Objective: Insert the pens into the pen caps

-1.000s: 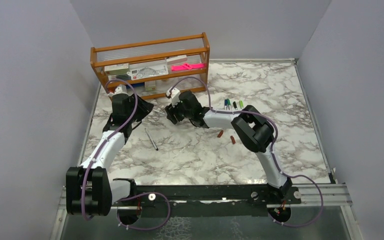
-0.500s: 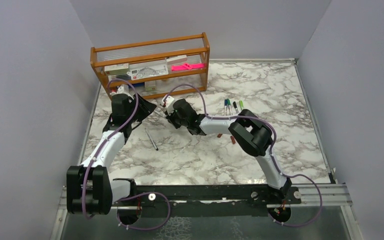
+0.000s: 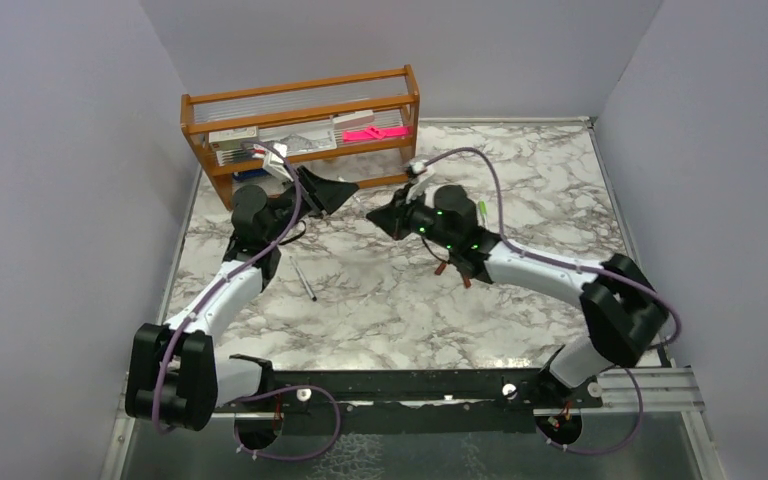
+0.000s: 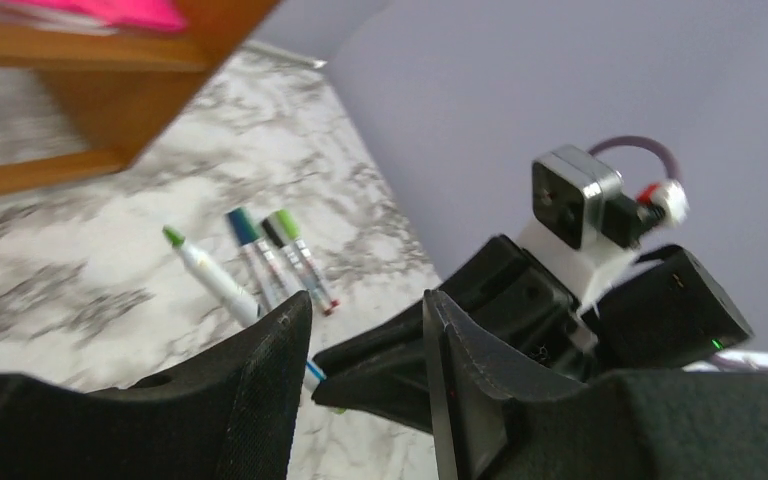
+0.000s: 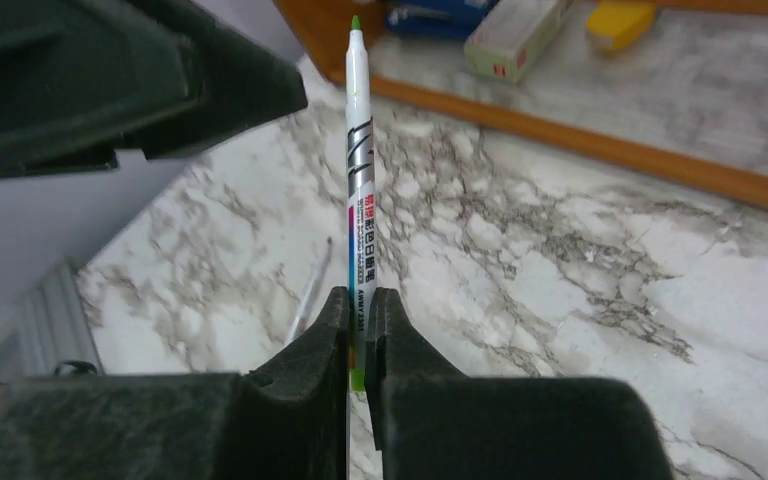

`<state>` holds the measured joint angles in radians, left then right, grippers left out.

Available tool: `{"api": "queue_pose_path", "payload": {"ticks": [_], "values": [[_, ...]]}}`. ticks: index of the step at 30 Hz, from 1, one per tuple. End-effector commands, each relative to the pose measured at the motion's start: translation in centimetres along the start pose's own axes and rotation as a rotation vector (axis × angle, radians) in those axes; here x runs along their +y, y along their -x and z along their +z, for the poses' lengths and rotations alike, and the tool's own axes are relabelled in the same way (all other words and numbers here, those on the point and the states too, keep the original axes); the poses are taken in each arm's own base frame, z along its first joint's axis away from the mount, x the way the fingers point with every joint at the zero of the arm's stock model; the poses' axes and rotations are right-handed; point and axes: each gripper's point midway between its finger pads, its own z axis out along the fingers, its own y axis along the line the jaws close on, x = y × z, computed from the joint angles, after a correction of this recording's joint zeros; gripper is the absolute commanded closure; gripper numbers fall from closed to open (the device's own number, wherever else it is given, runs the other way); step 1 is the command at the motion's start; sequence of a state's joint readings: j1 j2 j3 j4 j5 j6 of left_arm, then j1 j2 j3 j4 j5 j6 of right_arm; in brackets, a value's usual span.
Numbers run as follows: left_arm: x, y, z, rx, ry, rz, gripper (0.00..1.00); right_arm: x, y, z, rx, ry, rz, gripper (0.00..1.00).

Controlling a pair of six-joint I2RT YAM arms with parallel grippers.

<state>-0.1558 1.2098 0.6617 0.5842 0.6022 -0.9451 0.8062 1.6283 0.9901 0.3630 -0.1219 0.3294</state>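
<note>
My right gripper (image 5: 362,292) is shut on a white pen (image 5: 359,170) with a green tip, held up off the table. That pen (image 4: 215,282) passes behind my left gripper's left finger, outside the jaws. My left gripper (image 4: 367,300) is open, and nothing shows between its fingers. It faces the right gripper (image 3: 382,214) in mid-air, the left gripper (image 3: 352,189) a little above. More pens (image 4: 270,255) lie side by side on the marble. Two dark red pen caps (image 3: 440,268) lie under the right arm.
A wooden shelf (image 3: 300,130) with boxes and a pink item stands at the back left. A thin grey stick pen (image 3: 304,280) lies on the marble table (image 3: 380,320) beside the left arm. Grey walls close in the sides.
The right gripper has shut on the green-tipped pen and lifted it, swinging right. The left gripper has risen from the table and turned to face it.
</note>
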Motion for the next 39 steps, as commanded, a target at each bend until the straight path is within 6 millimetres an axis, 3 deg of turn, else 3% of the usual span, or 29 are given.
{"api": "queue_pose_path", "payload": {"ticks": [1,4,8,15,21,26,33,39], "values": [[-9.4,1.0,-0.3,-0.108,-0.332,0.134,0.54,2.2,5.8,-4.5,-0.228,0.145,0.172,0.99],[-12.0,0.8,-0.2,-0.137,-0.423,0.15,0.54,3.2,8.5,-6.8,-0.31,0.182,0.144,0.99],[-14.3,0.2,0.7,-0.131,-0.496,0.151,0.56,3.7,10.2,-8.5,-0.368,0.187,0.12,0.99],[-15.1,0.0,1.2,-0.16,-0.498,0.156,0.57,3.7,12.0,-11.2,-0.477,0.168,0.11,0.99],[-16.5,0.2,0.6,-0.167,-0.538,0.168,0.48,2.7,12.5,-12.1,-0.503,0.106,0.109,0.99],[-16.2,-0.1,0.8,-0.161,-0.527,0.161,0.38,3.1,13.2,-12.9,-0.531,0.116,0.089,0.99],[-16.2,-0.8,2.0,-0.146,-0.526,0.154,0.37,3.6,12.8,-12.7,-0.505,0.144,0.074,0.99],[-17.5,-1.4,3.1,-0.124,-0.562,0.157,0.48,4.2,12.1,-12.4,-0.487,0.194,0.089,0.99]]}}
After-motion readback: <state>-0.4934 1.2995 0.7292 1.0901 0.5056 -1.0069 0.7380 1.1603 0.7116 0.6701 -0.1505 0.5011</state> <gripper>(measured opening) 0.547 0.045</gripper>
